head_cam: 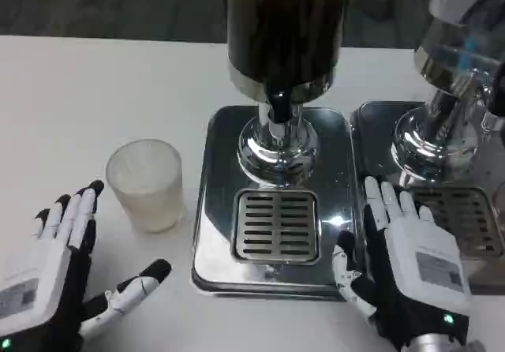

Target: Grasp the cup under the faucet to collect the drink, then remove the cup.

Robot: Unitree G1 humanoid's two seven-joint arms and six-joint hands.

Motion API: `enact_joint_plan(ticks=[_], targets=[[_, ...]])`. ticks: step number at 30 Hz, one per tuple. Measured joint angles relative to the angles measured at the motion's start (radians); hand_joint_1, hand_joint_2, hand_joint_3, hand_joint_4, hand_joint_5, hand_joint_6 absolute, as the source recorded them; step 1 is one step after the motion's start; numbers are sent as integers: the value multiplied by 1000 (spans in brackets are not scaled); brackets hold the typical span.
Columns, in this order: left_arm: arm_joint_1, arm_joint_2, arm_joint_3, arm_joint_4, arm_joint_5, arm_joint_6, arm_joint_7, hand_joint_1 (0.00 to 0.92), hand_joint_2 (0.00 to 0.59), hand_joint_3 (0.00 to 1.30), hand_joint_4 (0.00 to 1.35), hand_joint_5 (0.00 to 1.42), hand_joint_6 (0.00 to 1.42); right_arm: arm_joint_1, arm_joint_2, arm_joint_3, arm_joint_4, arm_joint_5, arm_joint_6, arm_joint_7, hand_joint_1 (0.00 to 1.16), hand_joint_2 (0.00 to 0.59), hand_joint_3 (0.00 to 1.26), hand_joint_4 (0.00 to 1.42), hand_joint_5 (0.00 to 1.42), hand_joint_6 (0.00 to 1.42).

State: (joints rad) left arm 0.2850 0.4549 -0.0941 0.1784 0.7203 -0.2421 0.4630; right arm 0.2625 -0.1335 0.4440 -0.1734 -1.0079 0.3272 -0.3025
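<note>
A: Where's the frosted translucent plastic cup [147,183]?

B: On the white table [71,99], just off the left edge of the shiny steel dispenser base [217,210], not under the black faucet [278,103].

A: Hands?

B: Left hand [59,277] near it, fingers spread, empty. Right hand [402,261] open on the base's right edge.

A: So the grasp comes first?

B: I'd say so: close on the cup, then carry it over the slotted drip grille [276,226].

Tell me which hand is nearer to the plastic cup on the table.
Left. The left hand lies open just below and left of the plastic cup, fingers close beside it. The right hand rests across the drip tray, far right.
</note>
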Motion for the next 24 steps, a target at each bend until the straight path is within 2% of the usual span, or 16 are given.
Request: enact_joint_plan(ticks=[17, 24], targets=[[15, 1, 1, 0, 0, 0, 0, 0, 109, 0, 0, 0, 0, 16, 7, 1, -21, -12, 15, 6, 338, 572, 0, 0, 0, 0], [15, 2, 4, -1, 2, -2, 18, 0, 53, 0, 0, 0, 0, 15, 7, 1, -21, -6, 12, 6, 338, 572, 0, 0, 0, 0]])
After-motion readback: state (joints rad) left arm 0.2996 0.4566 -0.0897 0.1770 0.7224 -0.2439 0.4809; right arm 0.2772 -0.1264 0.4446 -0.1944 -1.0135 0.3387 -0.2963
